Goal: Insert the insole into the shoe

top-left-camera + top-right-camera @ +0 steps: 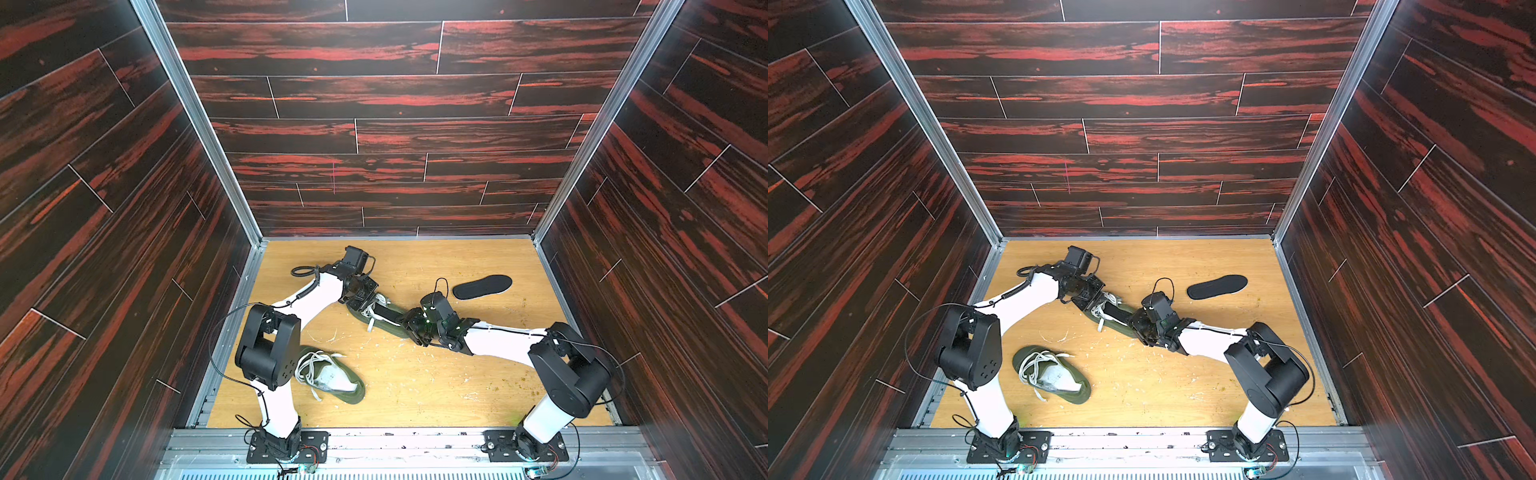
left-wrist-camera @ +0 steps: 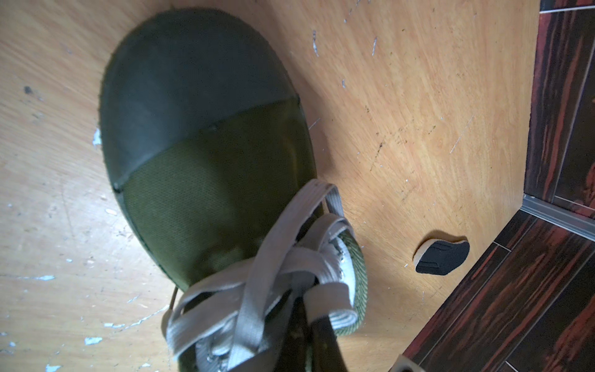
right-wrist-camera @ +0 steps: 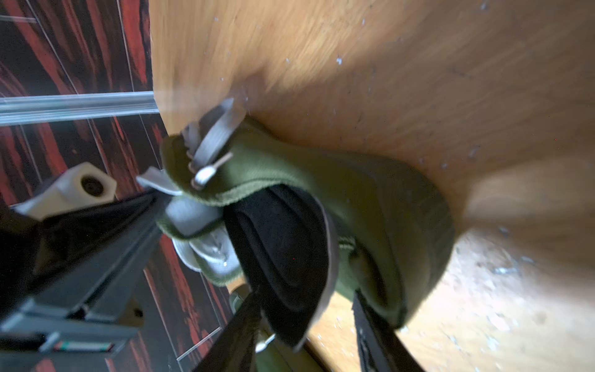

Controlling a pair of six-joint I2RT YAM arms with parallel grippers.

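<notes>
- I'm pinching the shoe (image 2: pixel 206 145) at its laced throat with the left gripper (image 1: pixel 363 299), jaws fully closed.
- I'm seeing the right gripper (image 3: pixel 306 299) with jaws partly apart astride the insole (image 3: pixel 280 244) heel. They're not gripping yet.
- The insole's forepart is sitting inside and its heel is bowing out of the collar. The shoe is lying with its toe toward the left gripper and its heel toward the right, so the right arm is nearer.

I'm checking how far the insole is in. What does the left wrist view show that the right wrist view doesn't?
Only left wrist: the toe cap of the green shoe and a spare insole lying apart on the table. Only right wrist: the black insole, curled, partly inside the shoe's heel opening, between the fingers of the right gripper. Both: the shoe, its grey laces, the wooden table.
</notes>
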